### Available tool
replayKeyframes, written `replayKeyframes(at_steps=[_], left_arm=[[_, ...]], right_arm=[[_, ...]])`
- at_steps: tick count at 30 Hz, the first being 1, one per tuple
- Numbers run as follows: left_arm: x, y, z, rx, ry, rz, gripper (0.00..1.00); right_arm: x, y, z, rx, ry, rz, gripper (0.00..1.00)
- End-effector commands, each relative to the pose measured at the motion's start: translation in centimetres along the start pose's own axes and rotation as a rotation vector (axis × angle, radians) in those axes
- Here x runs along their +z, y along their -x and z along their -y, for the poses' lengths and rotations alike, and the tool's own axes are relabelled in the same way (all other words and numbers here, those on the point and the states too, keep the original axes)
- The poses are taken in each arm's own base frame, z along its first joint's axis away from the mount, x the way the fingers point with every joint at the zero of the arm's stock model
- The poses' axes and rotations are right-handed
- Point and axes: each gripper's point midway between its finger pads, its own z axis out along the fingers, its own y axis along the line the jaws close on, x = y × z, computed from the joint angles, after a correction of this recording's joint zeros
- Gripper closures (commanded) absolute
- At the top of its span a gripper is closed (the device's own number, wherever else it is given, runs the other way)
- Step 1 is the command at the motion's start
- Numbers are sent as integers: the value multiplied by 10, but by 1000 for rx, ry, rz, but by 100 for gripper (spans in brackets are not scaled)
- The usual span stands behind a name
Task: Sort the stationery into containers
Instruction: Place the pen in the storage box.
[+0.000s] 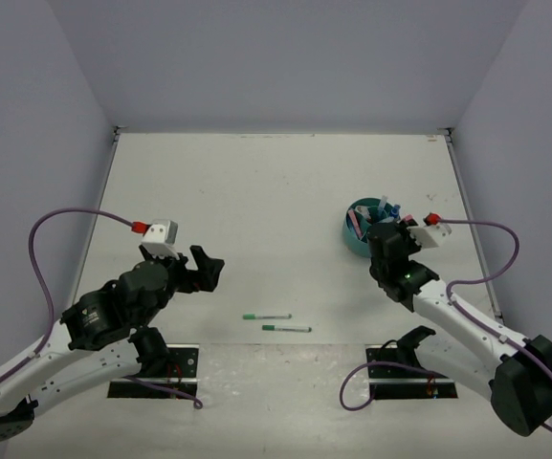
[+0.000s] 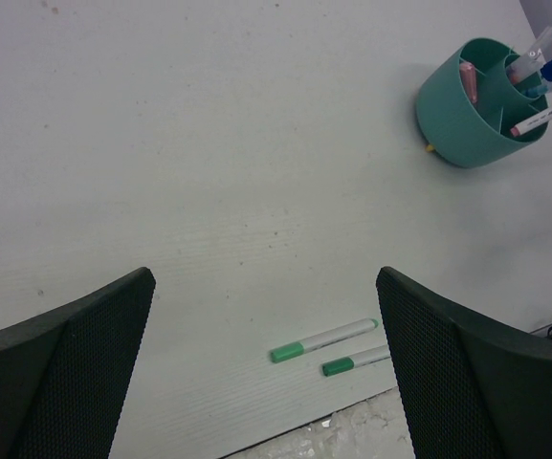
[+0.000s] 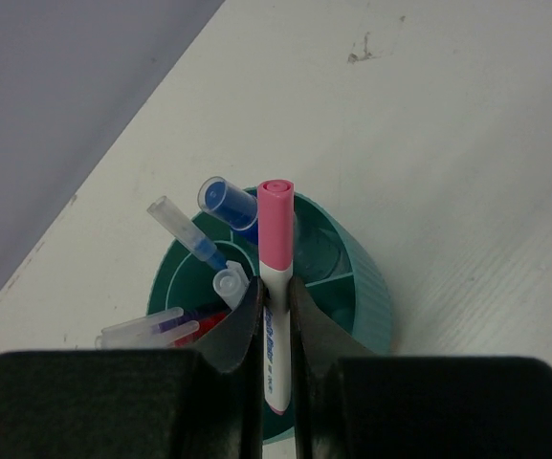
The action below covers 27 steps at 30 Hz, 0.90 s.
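My right gripper (image 3: 276, 292) is shut on a pink-capped pen (image 3: 276, 229), holding it over the round teal cup (image 3: 366, 287) with the cap pointing away from the wrist. The cup's compartments hold several capped pens and a clear blue-capped tube (image 3: 228, 203). In the top view the right gripper (image 1: 387, 236) hangs at the cup (image 1: 355, 239) on the right. Two green pens (image 1: 267, 316) (image 1: 286, 329) lie side by side near the front edge. My left gripper (image 1: 209, 271) is open above the table to their left. The left wrist view shows both green pens (image 2: 323, 340) (image 2: 355, 361) just inside the right finger.
White table with grey walls on three sides. The table's front edge (image 2: 352, 421) runs just below the green pens. The teal cup (image 2: 472, 115) stands far right in the left wrist view. Purple cables loop beside both arms.
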Motion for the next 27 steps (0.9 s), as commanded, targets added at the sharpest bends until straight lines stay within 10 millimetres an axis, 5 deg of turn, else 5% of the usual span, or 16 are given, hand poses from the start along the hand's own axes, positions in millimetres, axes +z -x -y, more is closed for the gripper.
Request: replayKeyframes(at_steps=[1,8,11,15,20,23,27], left_arm=[[0,7,4,11,-19,30,0],[1,7,4,12,-18,30,0],[0,8,5,11,-21,30,0],[2,6,5,18,-19,23,0],[2,7,4,16,-15,27,0],[1,9,3,8,-10,35,0],[-4,14,-8,-31,38,61,0]], right_arm=[[5,1,5,79,-53,40,97],[10,-15,0,24,-59,-7,71],[7,-18,-13,3,-14,-55,46],[-2,-9,-32,-63,102,-81,37],[-39,20,-75,-161,403,-126,33],[-70,5,-97,-313,619,-230,33],[-144,-58,-122,-564,1083,-495,38]])
